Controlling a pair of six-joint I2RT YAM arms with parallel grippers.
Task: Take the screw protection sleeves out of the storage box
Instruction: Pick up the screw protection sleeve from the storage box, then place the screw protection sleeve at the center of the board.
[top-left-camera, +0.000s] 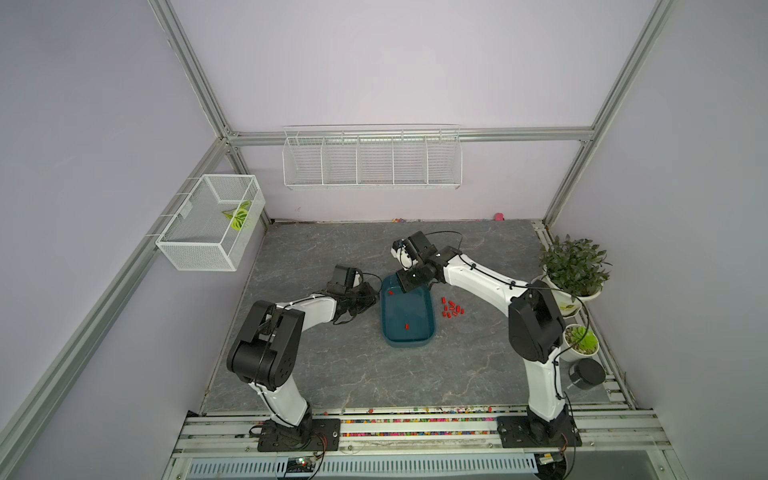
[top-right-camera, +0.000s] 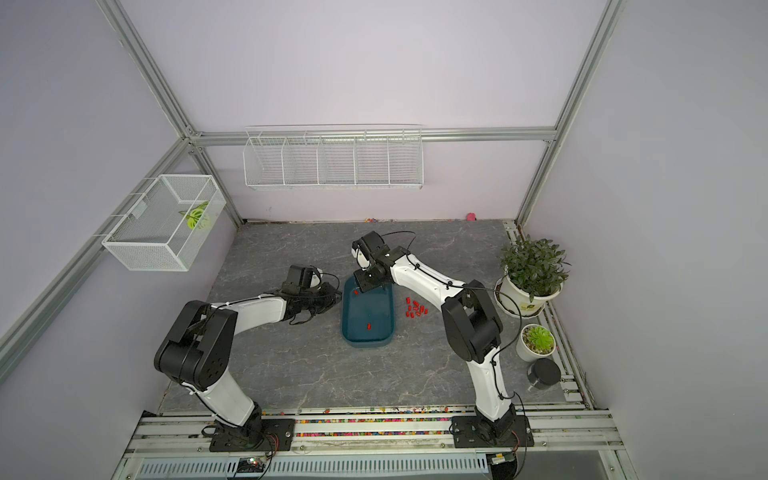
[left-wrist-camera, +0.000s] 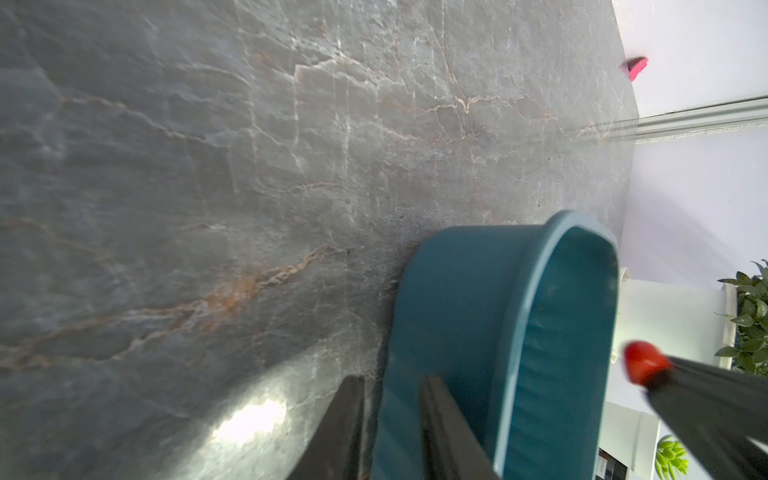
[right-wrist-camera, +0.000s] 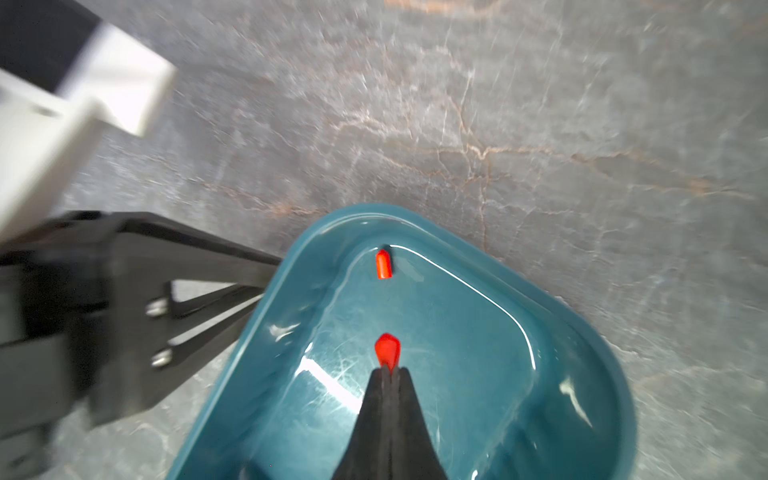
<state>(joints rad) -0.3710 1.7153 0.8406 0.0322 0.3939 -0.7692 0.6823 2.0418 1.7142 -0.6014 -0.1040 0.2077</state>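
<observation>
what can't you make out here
Sleeve in the right end effector: hidden under its wrist in both top views
Left end effector: fingers lost among cables in both top views
Storage box: one end cut off in right wrist view
Sleeve pile: too small to count

Leafy potted plant (top-left-camera: 575, 266), succulent pot (top-left-camera: 582, 341), black cylinder (top-left-camera: 587, 373), wire basket (top-left-camera: 372, 160).
</observation>
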